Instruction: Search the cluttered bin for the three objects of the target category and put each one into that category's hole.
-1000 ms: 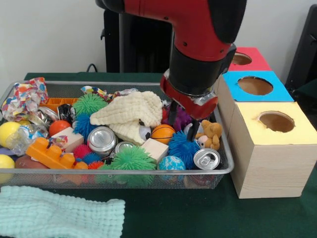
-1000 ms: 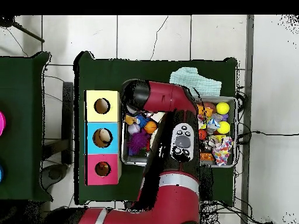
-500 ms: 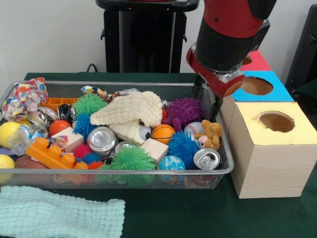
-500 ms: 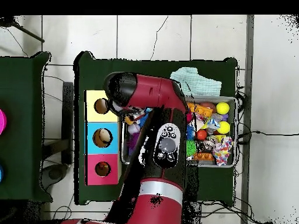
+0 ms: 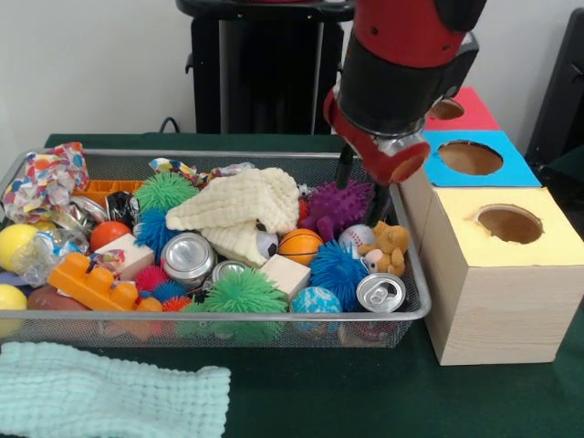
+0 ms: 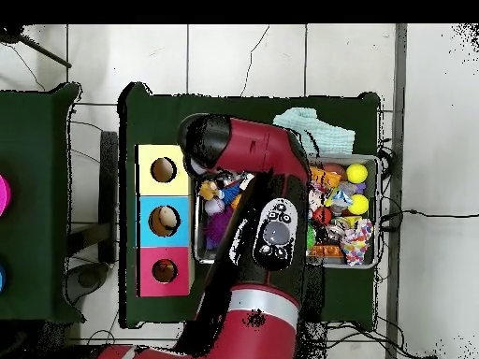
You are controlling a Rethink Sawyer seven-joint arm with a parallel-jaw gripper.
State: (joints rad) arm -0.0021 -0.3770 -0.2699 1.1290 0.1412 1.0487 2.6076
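Red and black robot gripper (image 5: 362,190): fingers spread, empty, above the wire mesh bin's (image 5: 415,306) right end (over purple spiky ball (image 5: 339,206) and brown teddy bear (image 5: 389,246)).

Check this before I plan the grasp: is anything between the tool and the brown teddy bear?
Nothing visible: the open tool hangs above the small brown plush teddy bear, which lies uncovered atop the clutter.

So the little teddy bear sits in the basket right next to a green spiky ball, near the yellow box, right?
Not quite: the front view shows the teddy bear beside a blue spiky ball, not a green one. It does sit in the basket near the yellow box.
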